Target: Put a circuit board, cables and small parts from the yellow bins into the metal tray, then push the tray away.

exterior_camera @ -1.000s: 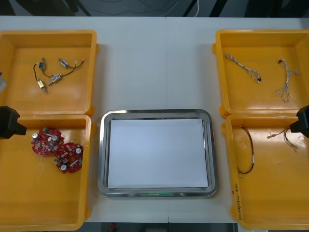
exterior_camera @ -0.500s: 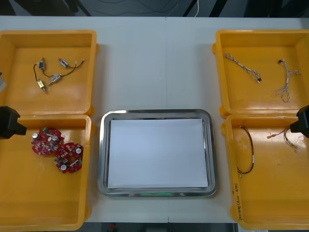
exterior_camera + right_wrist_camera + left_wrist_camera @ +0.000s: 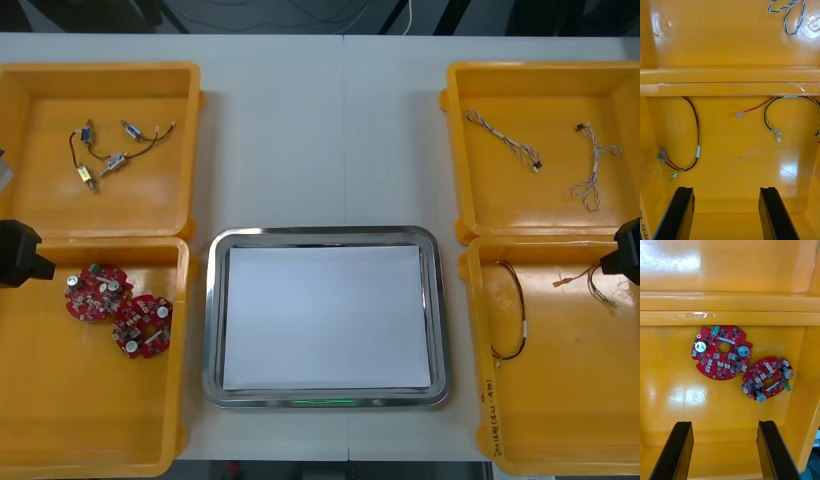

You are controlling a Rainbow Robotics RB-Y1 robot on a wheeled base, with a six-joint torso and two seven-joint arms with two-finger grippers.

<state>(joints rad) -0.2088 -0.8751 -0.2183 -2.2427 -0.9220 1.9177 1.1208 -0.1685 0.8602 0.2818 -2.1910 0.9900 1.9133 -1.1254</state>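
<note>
The metal tray point(image 3: 213, 320), white inside, holds nothing at the table's middle. Two round red circuit boards point(image 3: 97, 292) point(image 3: 142, 324) lie in the near left yellow bin point(image 3: 90, 420). My left gripper point(image 3: 20, 255) hovers at that bin's outer edge; in the left wrist view it point(image 3: 724, 450) stands open, short of the boards point(image 3: 721, 352) point(image 3: 767, 378). My right gripper point(image 3: 625, 250) hangs over the near right bin point(image 3: 560, 420). It point(image 3: 726, 213) is open above bare bin floor, with red and yellow cables point(image 3: 692, 138) point(image 3: 771, 112) beyond its fingers.
The far left bin point(image 3: 40, 100) holds small metal parts point(image 3: 105, 160) on thin leads. Twisted blue and white cables point(image 3: 505, 138) point(image 3: 590, 165) lie in the far right bin point(image 3: 560, 80). Bare table runs between the far bins, beyond the tray.
</note>
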